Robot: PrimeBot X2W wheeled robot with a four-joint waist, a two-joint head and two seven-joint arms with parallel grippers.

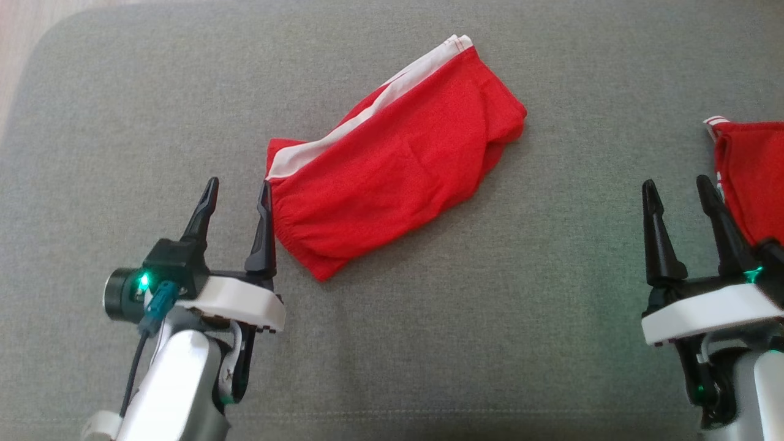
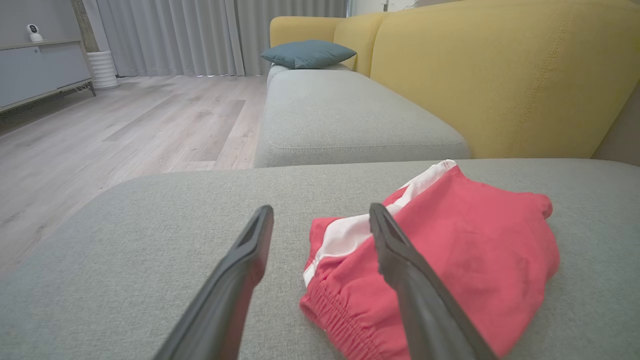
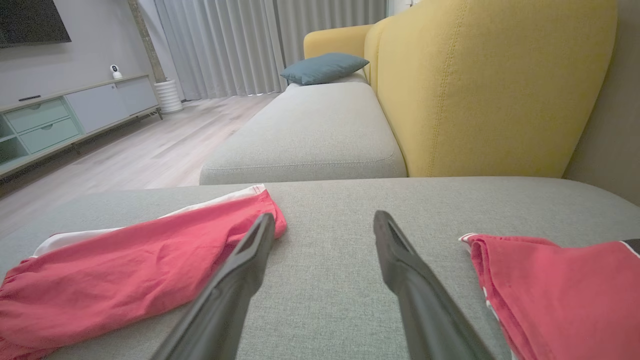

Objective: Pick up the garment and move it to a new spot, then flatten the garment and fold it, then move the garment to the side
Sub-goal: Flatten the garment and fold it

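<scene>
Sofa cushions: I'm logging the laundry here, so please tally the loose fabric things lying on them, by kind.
Red fabric garments with white trim: 2
Teal-blue fabric throw pillow: 1
Total: 3

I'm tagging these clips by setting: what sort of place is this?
Likely a home living room: a yellow-backed sofa with grey seat cushions, a pale low media cabinet and long grey curtains.

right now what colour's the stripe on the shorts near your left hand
White stripe, best in head view.
</scene>
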